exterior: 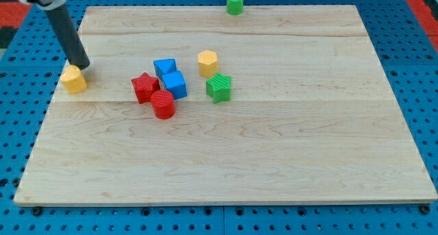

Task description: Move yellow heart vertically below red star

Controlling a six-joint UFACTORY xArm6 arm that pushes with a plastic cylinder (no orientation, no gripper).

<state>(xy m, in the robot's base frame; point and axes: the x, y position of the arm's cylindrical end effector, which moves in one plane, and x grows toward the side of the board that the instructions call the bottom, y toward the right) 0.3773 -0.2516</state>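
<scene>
The yellow heart point(73, 79) lies near the board's left edge. My tip point(83, 66) touches the heart's upper right side; the dark rod rises from it toward the view's top left. The red star point(144, 87) lies to the heart's right, in the board's left part, at about the same height in the view. It sits in a cluster, touching a red cylinder point(163, 105) at its lower right and a blue block point(174, 84) at its right.
A second blue block point(165, 67) sits above the first. A yellow hexagonal block point(207, 62) and a green star-like block point(219, 88) lie to the cluster's right. A green cylinder point(235, 2) stands at the wooden board's point(274, 159) top edge.
</scene>
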